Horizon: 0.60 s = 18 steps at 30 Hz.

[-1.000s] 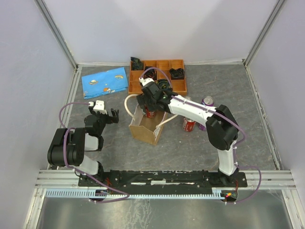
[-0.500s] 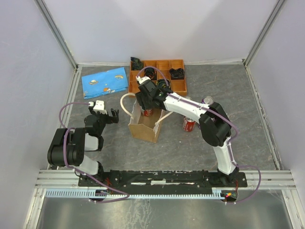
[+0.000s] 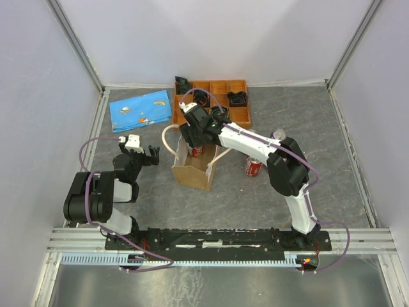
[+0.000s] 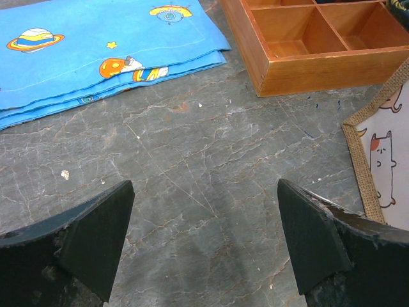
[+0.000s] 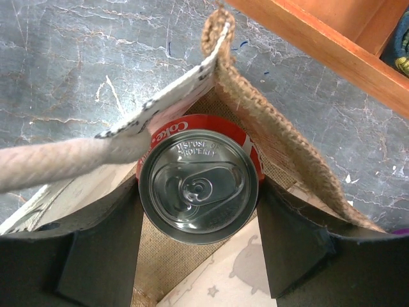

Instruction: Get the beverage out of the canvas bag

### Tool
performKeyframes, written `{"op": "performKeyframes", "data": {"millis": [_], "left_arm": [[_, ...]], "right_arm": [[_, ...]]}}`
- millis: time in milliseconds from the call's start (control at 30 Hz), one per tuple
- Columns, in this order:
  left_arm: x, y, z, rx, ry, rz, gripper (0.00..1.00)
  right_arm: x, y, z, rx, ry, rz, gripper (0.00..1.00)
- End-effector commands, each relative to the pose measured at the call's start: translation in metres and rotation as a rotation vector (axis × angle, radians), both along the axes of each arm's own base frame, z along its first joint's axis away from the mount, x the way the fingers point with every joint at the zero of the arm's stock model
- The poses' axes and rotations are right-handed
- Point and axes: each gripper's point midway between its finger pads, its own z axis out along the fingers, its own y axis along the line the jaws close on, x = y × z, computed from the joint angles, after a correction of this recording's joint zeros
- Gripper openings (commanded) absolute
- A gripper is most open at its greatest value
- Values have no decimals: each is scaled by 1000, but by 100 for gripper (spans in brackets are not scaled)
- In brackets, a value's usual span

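You have the Coca-Cola can upright inside the canvas bag, in the corner at the bag's far end, the end nearest the wooden compartment tray. Its silver top with the unopened tab faces your right wrist camera. Your right gripper reaches down into the bag mouth, and its two dark fingers press against opposite sides of the can, so you have a grip on it. One cream rope handle crosses just beside the can on the left finger's side.

From above, the bag stands open on the grey marbled table, just in front of the tray. The right gripper is over its far end, and the can's red side shows below it.

Your left gripper hangs above bare table to the left of the bag, apart from it. Its jaws stand wide apart with nothing between them.

A red can and a purple can stand on the table right of the bag. A blue cloth printed with planets lies left of the tray.
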Motion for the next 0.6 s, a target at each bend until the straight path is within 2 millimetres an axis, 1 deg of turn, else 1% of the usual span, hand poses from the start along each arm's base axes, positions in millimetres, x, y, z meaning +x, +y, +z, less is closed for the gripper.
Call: {"op": "performKeyframes", "data": {"millis": [0, 133, 167, 267, 333, 367, 433, 500, 567], "left_arm": [[4, 1, 15, 47, -69, -15, 99], [4, 1, 16, 47, -70, -15, 99], [4, 1, 16, 47, -70, -15, 99], [4, 1, 16, 46, -70, -17, 99], [4, 1, 16, 47, -70, -16, 99], [4, 1, 16, 47, -70, -15, 99], [4, 1, 16, 48, -70, -15, 99], [4, 1, 16, 48, -70, -15, 99], [4, 1, 16, 47, -70, -15, 99]], "right_arm": [[13, 14, 114, 167, -214, 29, 0], [10, 9, 164, 223, -312, 40, 0], [8, 6, 180, 241, -343, 41, 0], [1, -2, 219, 293, -415, 45, 0], [-6, -12, 244, 328, -468, 43, 0], [-9, -18, 254, 338, -495, 39, 0], [-14, -37, 276, 347, -558, 6, 0], [-17, -59, 289, 329, -613, -41, 0], [-17, -88, 297, 266, -668, -124, 0]]}}
